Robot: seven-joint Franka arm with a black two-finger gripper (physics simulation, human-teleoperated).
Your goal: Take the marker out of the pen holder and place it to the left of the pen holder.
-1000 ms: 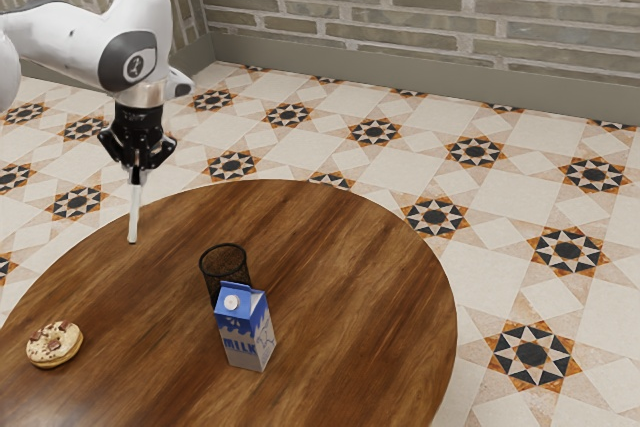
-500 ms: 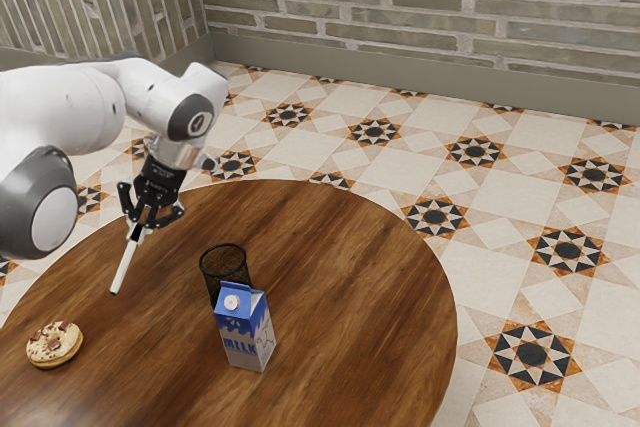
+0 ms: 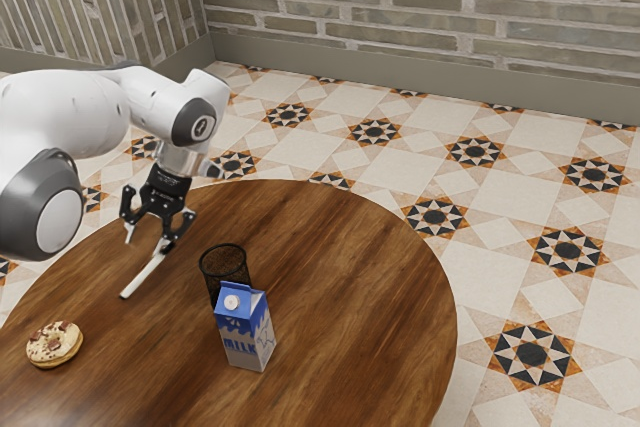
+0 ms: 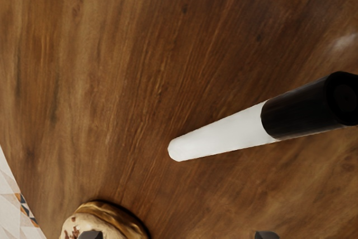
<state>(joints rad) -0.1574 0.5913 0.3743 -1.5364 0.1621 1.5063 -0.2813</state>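
Note:
My gripper [image 3: 149, 238] stands open above the table, its fingers spread wide. The white marker [image 3: 144, 276] slants below it, with the black end up beside the finger nearer the pen holder; whether its white end touches the table I cannot tell. The wrist view has the marker [image 4: 224, 136] outside the gap between the fingertips of the gripper [image 4: 178, 235], black end closer to the camera. The black mesh pen holder [image 3: 224, 265] is upright, toward the exterior view's right from the marker, partly hidden by the milk carton.
A blue and white milk carton [image 3: 246, 331] stands directly in front of the pen holder. A cookie-like pastry [image 3: 54, 344] lies near the round table's [image 3: 340, 297] edge at the exterior view's left; the pastry [image 4: 95, 224] is also in the wrist view.
The hand came lower and toward the camera, tilting, then straightened somewhat. Its fingers have opened from around the marker, which leans more than before.

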